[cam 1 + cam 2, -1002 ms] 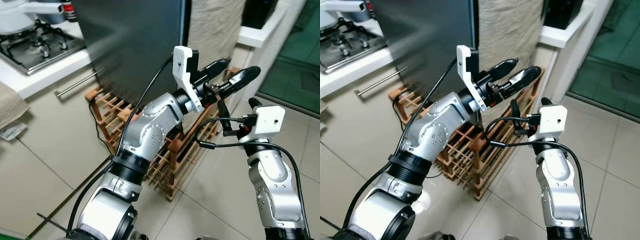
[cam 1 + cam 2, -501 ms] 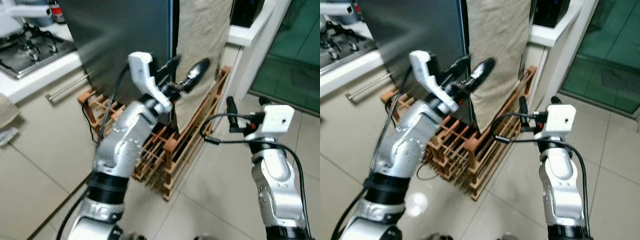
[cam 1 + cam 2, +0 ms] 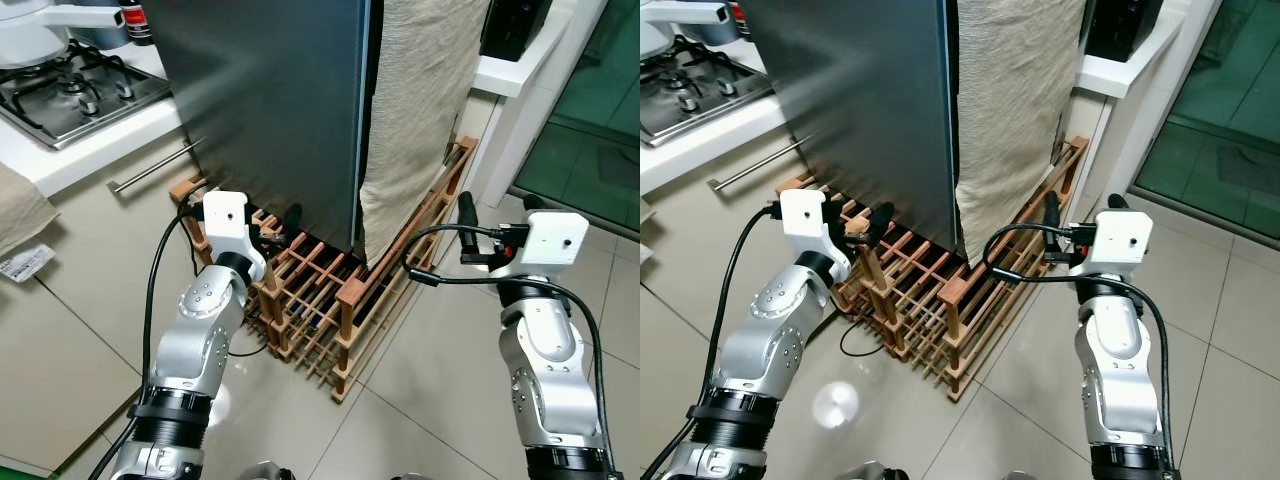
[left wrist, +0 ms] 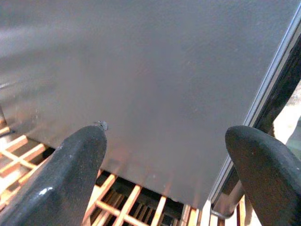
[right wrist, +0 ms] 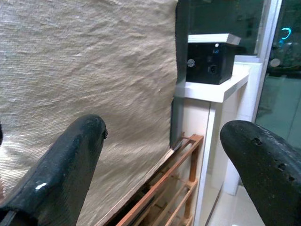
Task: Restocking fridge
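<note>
The fridge (image 3: pixel 270 100) stands ahead as a tall dark grey panel, its door edge at the right. A beige cloth (image 3: pixel 425 100) hangs down beside that edge. My left gripper (image 3: pixel 282 226) is low in front of the fridge's bottom, just above a wooden rack (image 3: pixel 345 295). In the left wrist view its fingers (image 4: pixel 70 165) are spread apart, facing the grey panel (image 4: pixel 155 70), with nothing between them. My right gripper (image 3: pixel 497 207) is held up to the right of the cloth, open and empty, facing the beige cloth (image 5: pixel 84 61).
The wooden rack lies on the tiled floor against the fridge. A gas stove (image 3: pixel 70 90) and a counter with a drawer handle (image 3: pixel 155 167) are at the left. A white shelf with a black box (image 5: pixel 209 61) and a green glass door (image 3: pixel 600 130) are at the right.
My left arm has dropped from chest height at the fridge's door edge to low by the wooden rack. The camera has shifted a little. The right arm has hardly moved.
</note>
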